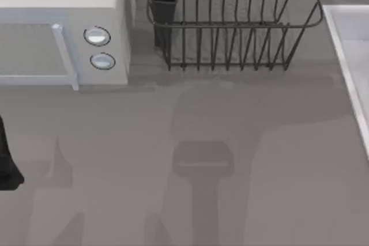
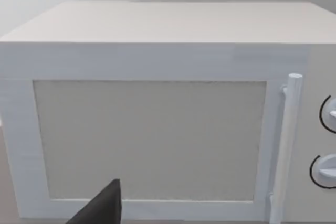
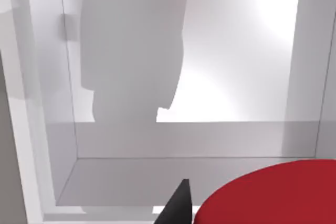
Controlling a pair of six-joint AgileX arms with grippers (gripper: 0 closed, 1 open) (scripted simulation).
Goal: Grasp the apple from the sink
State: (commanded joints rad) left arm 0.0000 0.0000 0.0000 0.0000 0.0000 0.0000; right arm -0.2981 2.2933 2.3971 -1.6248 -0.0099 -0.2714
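Observation:
The apple (image 3: 273, 195) is a smooth bright red round shape, large and very close in the right wrist view. It is cut off by the picture's edge. A black part of my right gripper (image 3: 177, 207) sits right against the apple's side, above the sink's pale grey floor. The sink (image 3: 173, 140) has smooth light walls with the arm's shadow falling across them. In the top view the sink's raised pale rim (image 1: 346, 67) runs along the right edge. My left gripper (image 2: 102, 208) is parked at the far left of the table, facing the microwave door.
A white microwave (image 1: 63, 33) with two round knobs stands at the back left. A dark wire dish rack (image 1: 230, 21) with a black cup holder stands at the back middle. Grey countertop (image 1: 190, 159) spreads between them and the sink.

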